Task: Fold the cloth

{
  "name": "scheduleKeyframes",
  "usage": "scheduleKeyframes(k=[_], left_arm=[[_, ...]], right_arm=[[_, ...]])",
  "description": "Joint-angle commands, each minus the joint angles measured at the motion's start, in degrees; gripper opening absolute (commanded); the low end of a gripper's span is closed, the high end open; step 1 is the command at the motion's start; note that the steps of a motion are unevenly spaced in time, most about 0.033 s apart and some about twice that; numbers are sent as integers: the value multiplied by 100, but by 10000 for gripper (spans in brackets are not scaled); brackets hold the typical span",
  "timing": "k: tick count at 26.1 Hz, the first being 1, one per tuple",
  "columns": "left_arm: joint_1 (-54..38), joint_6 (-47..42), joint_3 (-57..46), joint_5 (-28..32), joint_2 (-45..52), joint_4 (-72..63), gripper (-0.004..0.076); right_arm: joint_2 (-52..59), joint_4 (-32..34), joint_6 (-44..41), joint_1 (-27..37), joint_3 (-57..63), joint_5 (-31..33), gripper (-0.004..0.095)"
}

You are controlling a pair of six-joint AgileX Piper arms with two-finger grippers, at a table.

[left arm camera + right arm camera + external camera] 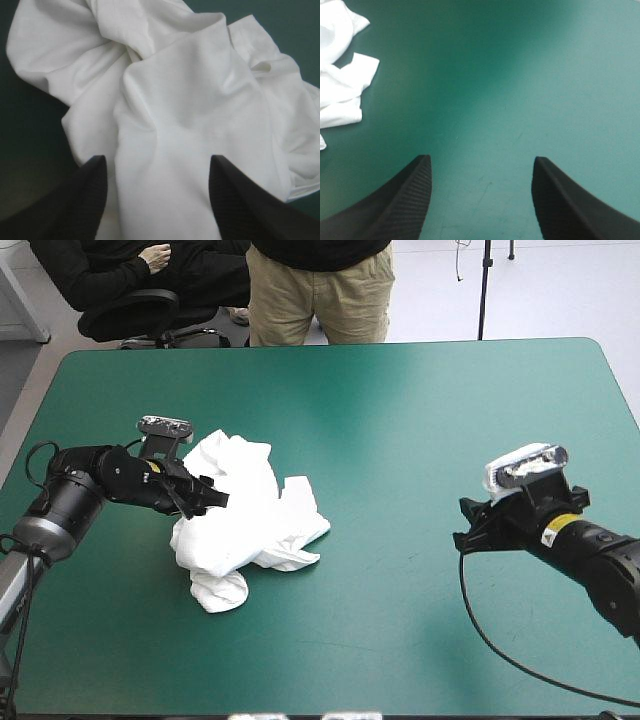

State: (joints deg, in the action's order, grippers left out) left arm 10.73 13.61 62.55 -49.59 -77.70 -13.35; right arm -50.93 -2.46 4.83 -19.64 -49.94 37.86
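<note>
The white T-shirt (247, 516) lies as a crumpled heap on the teal-green cover, left of the table's middle. My left gripper (207, 493) is at the heap's left side, well above the cloth. Its black fingers (80, 200) stand apart with a fold of the T-shirt (185, 125) lying below them, so it is open. My right gripper (470, 523) hangs over bare cover on the table's right side, well apart from the heap, and is open with nothing between its fingers (570, 200). Off to that gripper's side, an edge of the T-shirt (342, 85) shows.
Bare teal-green cover (400, 420) lies between the heap and the right gripper and along the far edge. A person (320, 285) stands just beyond the table's far edge.
</note>
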Motion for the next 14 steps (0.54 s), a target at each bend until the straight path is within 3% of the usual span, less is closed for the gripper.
scheduleKeyframes(k=[1, 10, 14], left_arm=[[17, -46, 187, 211, -43, -88, 449], [17, -281, 187, 779, -878, -22, 458], [17, -286, 187, 717, -1567, -100, 456]], right_arm=[[297, 63, -189, 26, 264, -463, 564], [383, 63, -220, 26, 409, -452, 564], [383, 63, -220, 26, 409, -452, 564]])
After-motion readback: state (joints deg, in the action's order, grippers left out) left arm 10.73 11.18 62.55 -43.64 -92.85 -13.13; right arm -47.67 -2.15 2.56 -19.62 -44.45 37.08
